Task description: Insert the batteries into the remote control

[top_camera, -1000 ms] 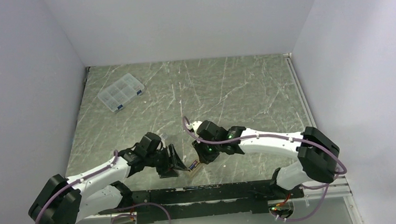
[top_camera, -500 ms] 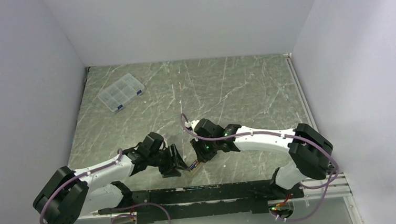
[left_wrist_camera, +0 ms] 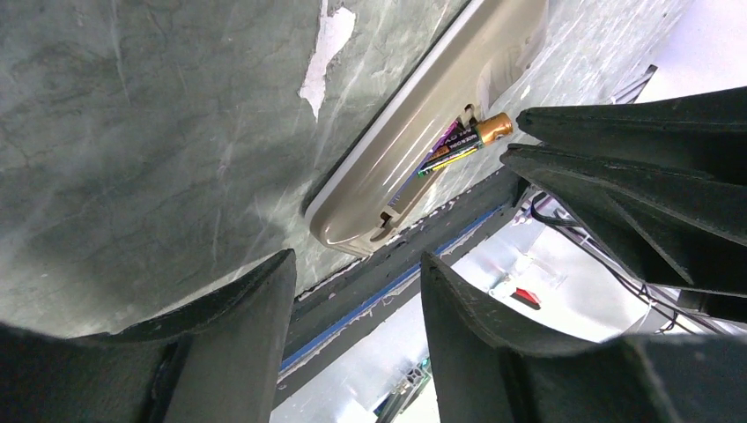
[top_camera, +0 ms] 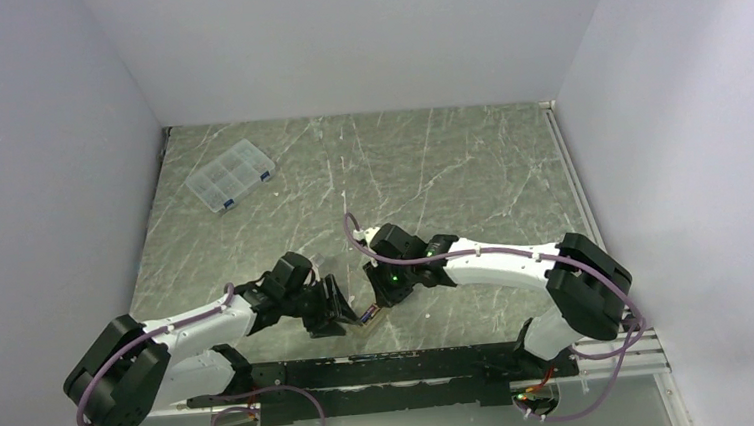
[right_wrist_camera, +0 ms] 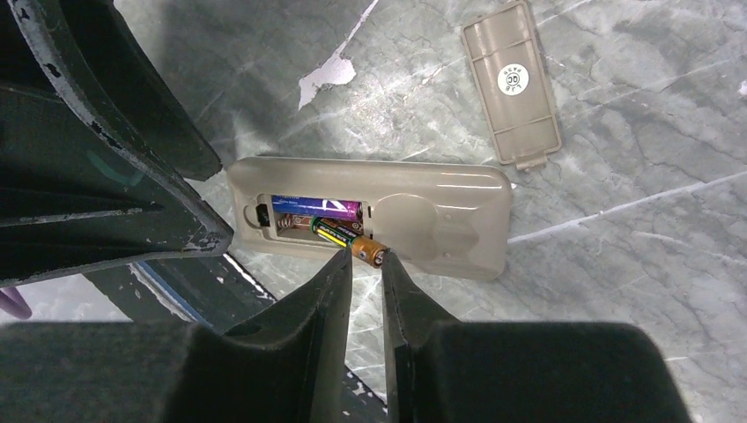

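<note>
The remote control [right_wrist_camera: 388, 220] lies back up on the table, beige, with its battery bay open. One purple battery [right_wrist_camera: 317, 208] lies in the bay. My right gripper [right_wrist_camera: 366, 256] is closing at the copper end of a second battery [right_wrist_camera: 339, 236], which tilts with its other end in the bay. My left gripper [left_wrist_camera: 352, 264] is open, its jaws apart just short of the remote's near end [left_wrist_camera: 423, 115], with nothing held. The tilted battery also shows in the left wrist view [left_wrist_camera: 462, 141]. In the top view both grippers, left [top_camera: 335, 311] and right [top_camera: 379, 298], meet at the remote [top_camera: 368, 316].
The flat beige cover piece [right_wrist_camera: 513, 84] lies on the table beyond the remote. A clear compartmented box [top_camera: 231, 175] stands at the far left. The black rail [top_camera: 414, 366] at the table's near edge runs just below the remote.
Both arms have shifted slightly at the elbows and shoulders. The grippers stay at the remote, the right one closing at the battery.
</note>
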Available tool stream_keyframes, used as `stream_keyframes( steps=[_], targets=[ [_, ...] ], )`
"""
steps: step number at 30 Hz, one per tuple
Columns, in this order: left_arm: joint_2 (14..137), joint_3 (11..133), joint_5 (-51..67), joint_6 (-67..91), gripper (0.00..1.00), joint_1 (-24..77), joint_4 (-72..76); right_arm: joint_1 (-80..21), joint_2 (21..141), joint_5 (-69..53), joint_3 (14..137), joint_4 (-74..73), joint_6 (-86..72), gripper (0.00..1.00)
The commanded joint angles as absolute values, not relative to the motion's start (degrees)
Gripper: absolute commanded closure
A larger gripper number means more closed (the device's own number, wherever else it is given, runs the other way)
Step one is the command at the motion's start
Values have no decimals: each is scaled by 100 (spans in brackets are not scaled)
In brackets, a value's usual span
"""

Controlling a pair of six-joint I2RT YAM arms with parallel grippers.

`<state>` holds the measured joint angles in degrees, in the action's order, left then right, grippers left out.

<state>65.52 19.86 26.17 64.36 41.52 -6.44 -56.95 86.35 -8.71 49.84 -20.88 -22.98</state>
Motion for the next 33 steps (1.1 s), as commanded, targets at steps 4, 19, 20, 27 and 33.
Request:
stream_keyframes(
  steps=[4, 19, 20, 27, 33],
  targets=[
    [6634, 1953, 2707, 6495, 43, 4205, -378, -5670, 8695, -1103, 5138, -1881, -2381, 81],
    [6710, 2029, 2668, 6510, 48, 4252, -330, -5678, 8813, -1376, 5064, -1772, -2408, 86],
    [6721, 2034, 2664, 6510, 48, 4254, -333, -5678, 8829, -1399, 5064, -1763, -2408, 86],
    [6823, 2049, 2672, 6526, 49, 4275, -253, -5687, 8933, -1516, 5024, -1690, -2447, 87],
    [6932, 2075, 2677, 6539, 50, 4310, -165, -5695, 8895, -1459, 5035, -1702, -2461, 87]
  ],
)
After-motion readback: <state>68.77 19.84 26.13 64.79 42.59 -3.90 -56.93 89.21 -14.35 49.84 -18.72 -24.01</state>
